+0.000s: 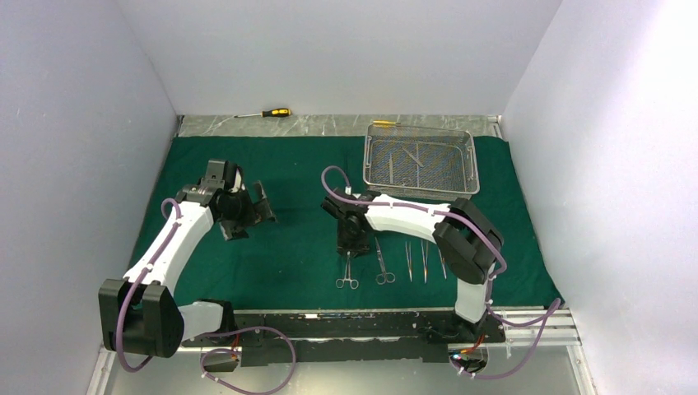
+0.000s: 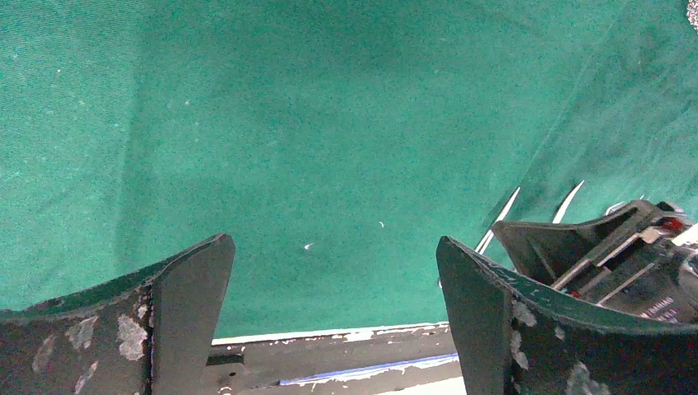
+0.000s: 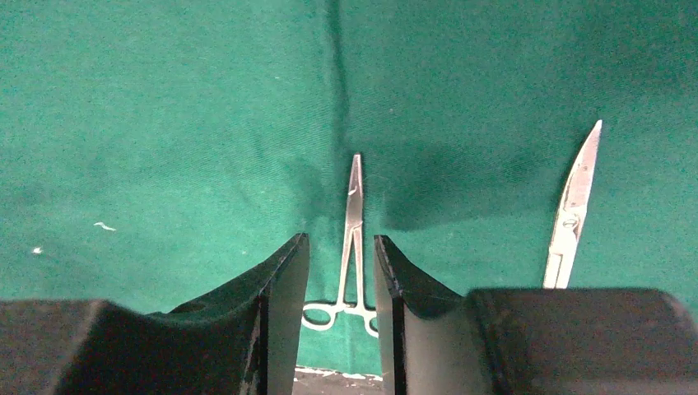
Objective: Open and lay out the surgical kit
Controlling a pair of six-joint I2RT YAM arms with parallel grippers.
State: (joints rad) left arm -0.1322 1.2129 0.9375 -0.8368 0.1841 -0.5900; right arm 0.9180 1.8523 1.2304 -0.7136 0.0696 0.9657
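Observation:
The dark green drape (image 1: 288, 173) lies spread flat over the table. The silver wire-mesh tray (image 1: 421, 191) stands on it at the back right, with a few steel instruments (image 1: 414, 156) inside. Several instruments lie in a row near the front edge: a ring-handled clamp (image 1: 346, 271), a second ring-handled one (image 1: 383, 265) and slim straight ones (image 1: 425, 259). My right gripper (image 1: 354, 245) hovers low over the leftmost clamp (image 3: 354, 214), its jaws narrowly open on either side of it (image 3: 339, 240), while the clamp lies on the cloth. My left gripper (image 1: 251, 220) is wide open and empty over bare cloth (image 2: 333, 240).
A yellow-and-black screwdriver (image 1: 272, 113) lies on the bare strip behind the drape, and another yellow tool (image 1: 385, 123) lies behind the tray. A pointed steel instrument (image 3: 574, 206) lies to the right of the clamp. The table's front rail (image 2: 329, 350) runs along the drape's front edge.

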